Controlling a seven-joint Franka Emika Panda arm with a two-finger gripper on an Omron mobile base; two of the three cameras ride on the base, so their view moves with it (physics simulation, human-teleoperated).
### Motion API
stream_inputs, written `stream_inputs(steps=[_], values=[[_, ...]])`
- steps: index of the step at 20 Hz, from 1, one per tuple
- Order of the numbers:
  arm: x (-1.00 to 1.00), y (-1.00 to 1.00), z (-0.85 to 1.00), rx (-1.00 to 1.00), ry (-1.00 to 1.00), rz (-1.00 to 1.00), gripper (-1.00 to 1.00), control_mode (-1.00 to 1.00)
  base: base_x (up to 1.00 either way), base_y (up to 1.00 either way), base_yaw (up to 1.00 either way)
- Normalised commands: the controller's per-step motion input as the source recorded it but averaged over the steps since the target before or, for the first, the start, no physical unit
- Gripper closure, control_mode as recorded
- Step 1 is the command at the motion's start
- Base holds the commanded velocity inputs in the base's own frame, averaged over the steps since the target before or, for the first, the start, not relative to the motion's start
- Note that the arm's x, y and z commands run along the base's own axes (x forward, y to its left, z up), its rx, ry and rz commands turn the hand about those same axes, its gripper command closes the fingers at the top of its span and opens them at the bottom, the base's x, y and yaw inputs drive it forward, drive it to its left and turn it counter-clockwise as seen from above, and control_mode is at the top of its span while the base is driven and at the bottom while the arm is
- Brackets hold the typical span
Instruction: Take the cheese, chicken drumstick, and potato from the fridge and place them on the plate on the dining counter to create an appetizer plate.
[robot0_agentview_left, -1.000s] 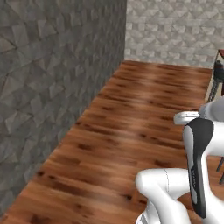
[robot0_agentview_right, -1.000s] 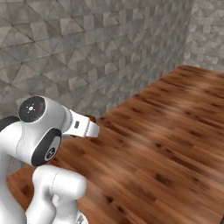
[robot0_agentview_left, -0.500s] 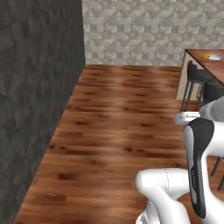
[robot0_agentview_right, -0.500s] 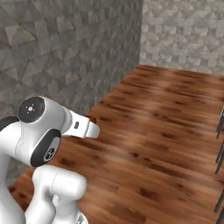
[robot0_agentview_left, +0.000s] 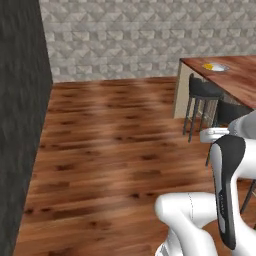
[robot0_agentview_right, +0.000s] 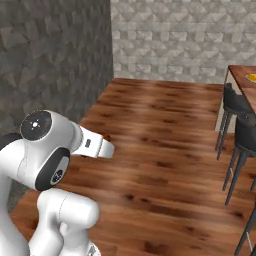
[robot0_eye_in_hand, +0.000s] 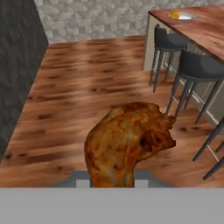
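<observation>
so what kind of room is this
Most likely a rendered kitchen-dining area: a wood-topped dining counter with dark bar stools tucked along it, a plate already holding the cheese, wood plank floor and grey stone walls.

We cannot see the fingertips; the chicken drumstick (robot0_eye_in_hand: 127, 142) covers them. Dining counter (robot0_agentview_left: 235, 75) is cut by the right edge. Something yellow sits on the plate (robot0_agentview_left: 216, 67), too small to identify.

Dining counter (robot0_agentview_left: 235, 75) newly in view
</observation>
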Motion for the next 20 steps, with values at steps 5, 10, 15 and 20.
stream_inputs(steps=[5,10,15,20], values=[[0.0,0.0,0.0,0.0,0.0,0.0,1.0,1.0,1.0,0.49,-0.44],[0.0,0.0,0.0,0.0,0.0,0.0,1.0,1.0,1.0,0.64,-0.45],[0.0,0.0,0.0,0.0,0.0,0.0,1.0,1.0,1.0,0.66,-0.46],[0.0,0.0,0.0,0.0,0.0,0.0,1.0,1.0,1.0,0.75,-0.46]])
